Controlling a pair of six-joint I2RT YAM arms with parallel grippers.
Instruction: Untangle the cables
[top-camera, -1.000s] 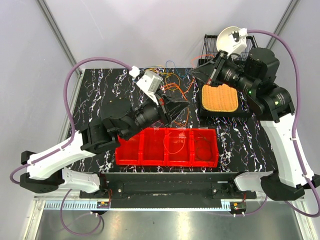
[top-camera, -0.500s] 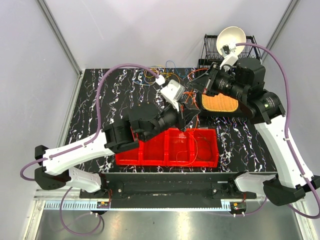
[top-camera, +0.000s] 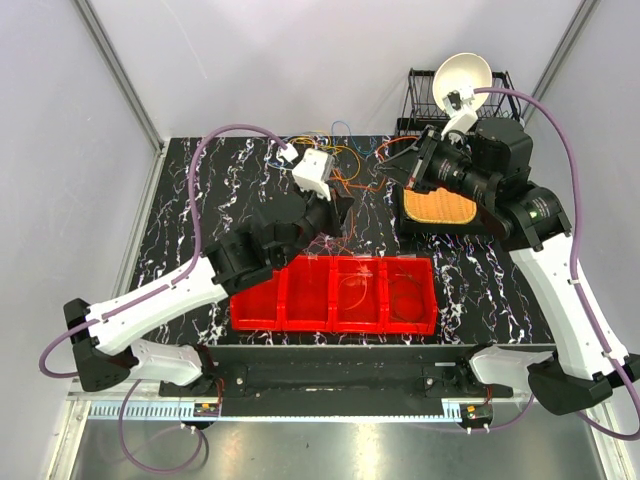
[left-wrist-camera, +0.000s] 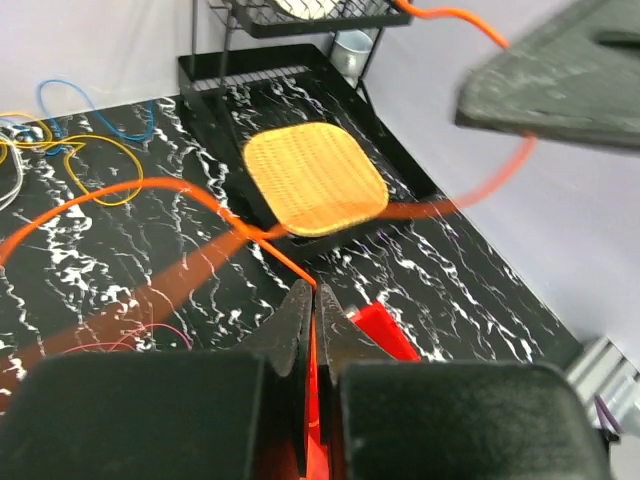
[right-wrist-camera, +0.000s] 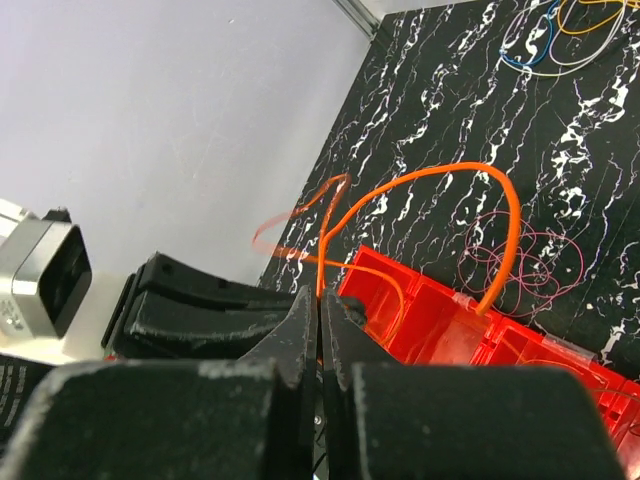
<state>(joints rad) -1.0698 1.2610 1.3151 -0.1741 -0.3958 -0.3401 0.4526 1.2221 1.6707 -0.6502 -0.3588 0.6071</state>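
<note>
Left hand (left-wrist-camera: 312, 300) drawn back leftward, pinched tight on orange cable (left-wrist-camera: 130, 184); right hand (right-wrist-camera: 320, 305) likewise clamped on orange cable.

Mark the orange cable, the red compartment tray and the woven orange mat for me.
orange cable (right-wrist-camera: 465, 167), right wrist view, top of its raised arc.
red compartment tray (top-camera: 258, 303), top external view, bare left-end compartment.
woven orange mat (left-wrist-camera: 315, 178), left wrist view, middle of its woven face.
</note>
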